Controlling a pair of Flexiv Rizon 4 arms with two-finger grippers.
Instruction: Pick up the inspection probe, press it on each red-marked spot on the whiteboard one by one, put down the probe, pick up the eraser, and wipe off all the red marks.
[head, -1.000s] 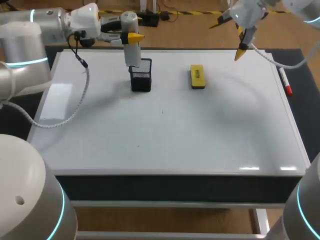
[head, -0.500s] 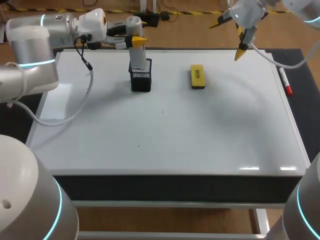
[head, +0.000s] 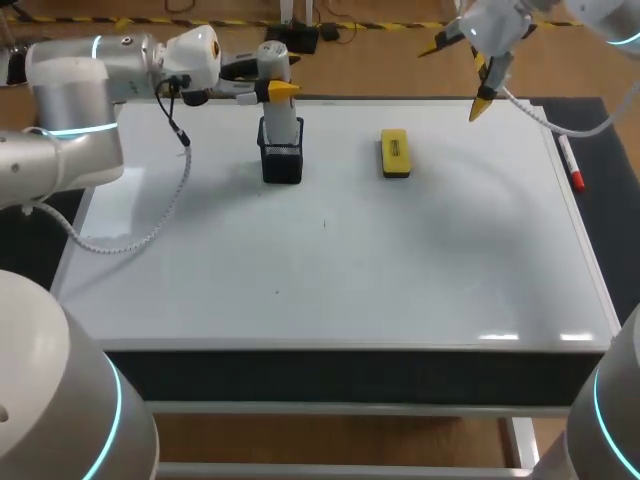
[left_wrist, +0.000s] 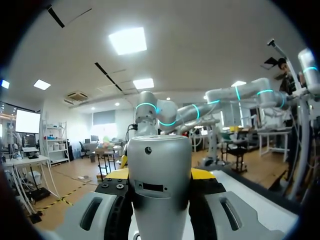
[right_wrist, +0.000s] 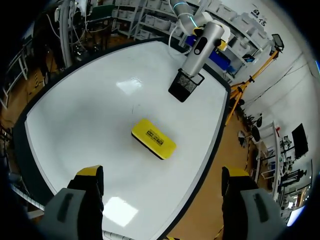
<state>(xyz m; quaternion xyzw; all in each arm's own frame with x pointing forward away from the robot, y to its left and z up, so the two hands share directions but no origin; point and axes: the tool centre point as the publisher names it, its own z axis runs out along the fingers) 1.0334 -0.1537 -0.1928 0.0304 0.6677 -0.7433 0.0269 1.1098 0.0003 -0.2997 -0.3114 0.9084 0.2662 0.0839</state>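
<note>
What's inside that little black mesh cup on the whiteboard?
The lower end of the grey inspection probe, held upright by the left gripper, sits in the black mesh cup. The cup's floor and the probe's tip are hidden by the mesh and the probe.

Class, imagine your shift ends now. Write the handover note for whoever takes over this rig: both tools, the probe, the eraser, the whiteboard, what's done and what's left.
Left tool: shut on the inspection probe, whose lower end is in the mesh holder's mouth.
Right tool: open, empty, above the whiteboard's far edge.
Eraser: flat on the whiteboard, right of the holder, untouched.
No red marks show on the whiteboard.
Done: probe gripped.
Left: put the probe down, wipe with the eraser.
</note>
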